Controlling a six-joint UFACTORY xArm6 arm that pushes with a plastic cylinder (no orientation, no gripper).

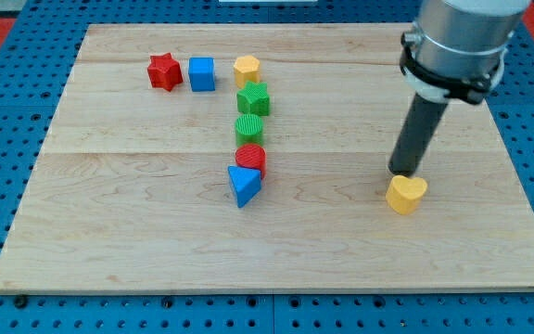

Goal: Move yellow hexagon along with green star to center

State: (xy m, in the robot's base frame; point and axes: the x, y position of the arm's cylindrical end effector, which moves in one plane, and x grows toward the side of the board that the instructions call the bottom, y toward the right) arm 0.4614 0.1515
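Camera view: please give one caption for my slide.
My tip touches yellow heart; yellow hexagon and green star wait.

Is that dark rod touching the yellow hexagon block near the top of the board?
No: my tip is at the view's right beside the yellow heart block, far from the yellow hexagon block.

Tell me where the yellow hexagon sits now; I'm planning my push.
The yellow hexagon lies near the view's top, left of centre, right of the blue cube, touching the green star below it; my tip is far right.
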